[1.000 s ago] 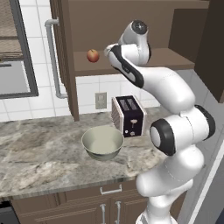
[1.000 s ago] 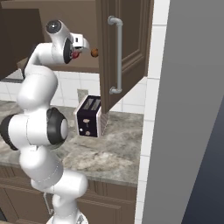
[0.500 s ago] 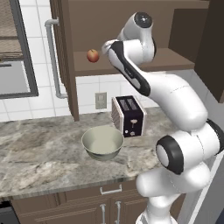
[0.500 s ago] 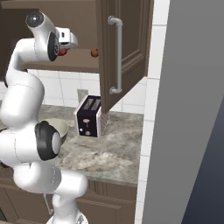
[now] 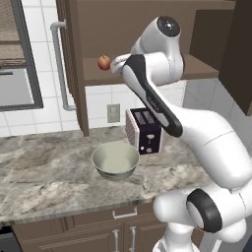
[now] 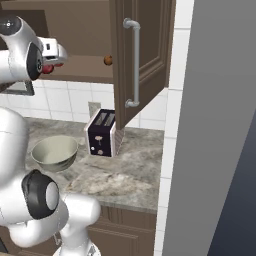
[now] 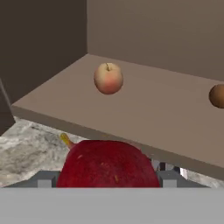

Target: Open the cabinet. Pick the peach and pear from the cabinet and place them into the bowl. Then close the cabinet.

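Note:
The deep red pear fills the bottom of the hand view, and my gripper is shut on it, its fingertips hidden behind the fruit. The pear hangs just in front of the open cabinet, at the shelf's front edge. On the shelf beyond it rests the peach, also seen left of my hand in the left base view as the peach. Below on the counter stands the pale bowl, the same bowl in the right base view.
A small dark brown fruit lies on the shelf to the right of the peach. A dark toaster stands right behind the bowl. Both cabinet doors stand open, one at the left, with long bar handles. The marble counter runs leftward.
My hand has drawn back out of the cabinet with the pear in it, moving left in the right base view. The peach and the brown fruit have stayed on the shelf.

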You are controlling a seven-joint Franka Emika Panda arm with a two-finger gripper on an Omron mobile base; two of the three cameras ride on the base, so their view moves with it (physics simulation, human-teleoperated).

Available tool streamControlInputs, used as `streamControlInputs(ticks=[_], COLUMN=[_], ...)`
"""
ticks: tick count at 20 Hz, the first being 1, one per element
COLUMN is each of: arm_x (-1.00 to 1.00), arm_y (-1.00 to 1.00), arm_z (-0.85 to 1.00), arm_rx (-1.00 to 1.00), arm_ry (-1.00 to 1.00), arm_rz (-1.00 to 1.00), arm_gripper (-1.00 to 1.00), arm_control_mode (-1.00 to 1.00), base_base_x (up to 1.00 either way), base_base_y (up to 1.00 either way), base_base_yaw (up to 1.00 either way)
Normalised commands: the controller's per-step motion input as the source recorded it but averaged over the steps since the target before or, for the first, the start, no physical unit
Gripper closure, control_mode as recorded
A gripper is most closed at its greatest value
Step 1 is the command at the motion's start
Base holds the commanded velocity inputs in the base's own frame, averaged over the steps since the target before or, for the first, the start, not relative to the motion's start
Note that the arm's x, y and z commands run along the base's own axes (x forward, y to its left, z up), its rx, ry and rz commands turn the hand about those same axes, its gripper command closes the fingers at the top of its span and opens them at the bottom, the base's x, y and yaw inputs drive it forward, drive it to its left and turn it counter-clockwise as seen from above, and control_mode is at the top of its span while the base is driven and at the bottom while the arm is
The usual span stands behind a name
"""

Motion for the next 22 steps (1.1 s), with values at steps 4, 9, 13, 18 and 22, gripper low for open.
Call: streamControlInputs(ticks=[4, 9, 13, 18, 22], arm_x=[-0.67, -0.09, 0.16, 0.15, 0.04], arm_y=[0.35, 0.11, 0.02, 0.17, 0.15], arm_z=[-0.64, -0.99, -1.0, -1.0, -0.82], arm_rx=[0.0, 0.0, 0.0, 0.0, 0.0], arm_ry=[0.13, 0.15, 0.12, 0.11, 0.12], arm_rz=[0.09, 0.03, 0.0, 0.0, 0.0], arm_gripper=[1.0, 1.0, 1.0, 1.0, 1.0], arm_control_mode=[-1.0, -1.0, -1.0, -1.0, -1.0], base_base_x=[0.0, 0.0, 0.0, 0.0, 0.0], base_base_y=[0.0, 0.0, 0.0, 0.0, 0.0], base_base_yaw=[0.0, 0.0, 0.0, 0.0, 0.0])
